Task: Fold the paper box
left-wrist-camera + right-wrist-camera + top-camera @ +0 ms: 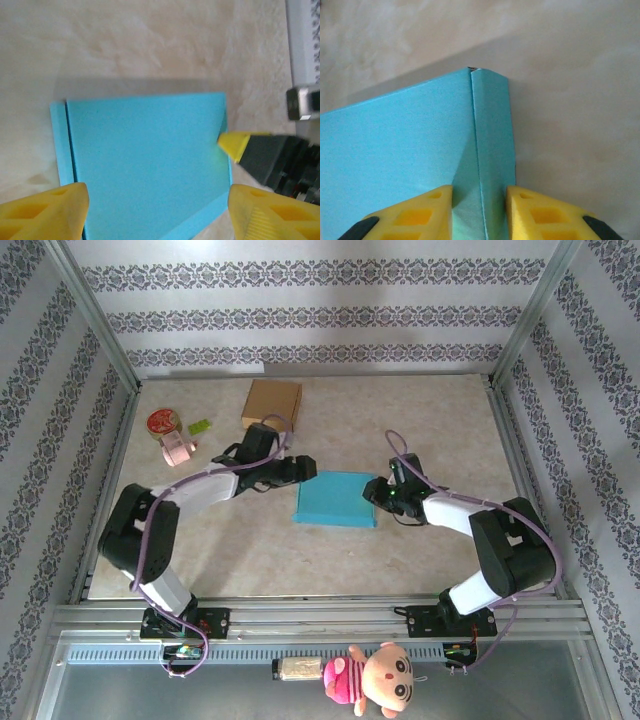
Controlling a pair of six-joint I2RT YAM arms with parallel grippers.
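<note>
Left pincer point(160, 212) is hanging wide open, fingers bracketing the blue paper box point(150, 160) from above, gripping nothing. Right pincer point(480, 210) is sitting narrow, closing over the box's folded right edge strip. Box is lying flat mid-tabletop point(430, 420), a beige marbled surface with patterned walls around. Both arms are reaching inward, elbows bent, toward the box.
</note>
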